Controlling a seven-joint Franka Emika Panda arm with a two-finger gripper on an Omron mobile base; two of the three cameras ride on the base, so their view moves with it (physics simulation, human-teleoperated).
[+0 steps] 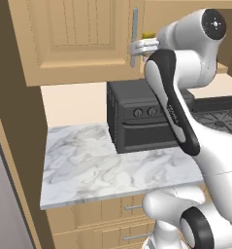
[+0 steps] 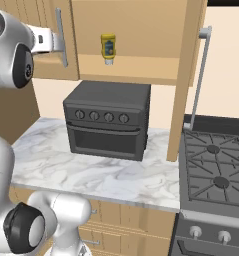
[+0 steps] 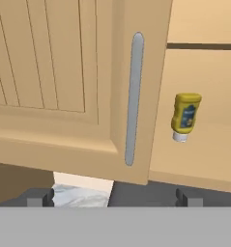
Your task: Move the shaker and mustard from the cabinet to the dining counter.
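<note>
Up on the shelf of the light wooden wall cabinet (image 3: pixel 64 96), the small yellow mustard bottle (image 3: pixel 185 117) stood cap-down, ahead and right of the wide-open, empty fingers (image 3: pixel 112 197).

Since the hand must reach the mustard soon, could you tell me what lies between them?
In the hand view, the closed cabinet door's silver bar handle stands between the open hand and the mustard, which sits in the open compartment to the handle's right.
</note>
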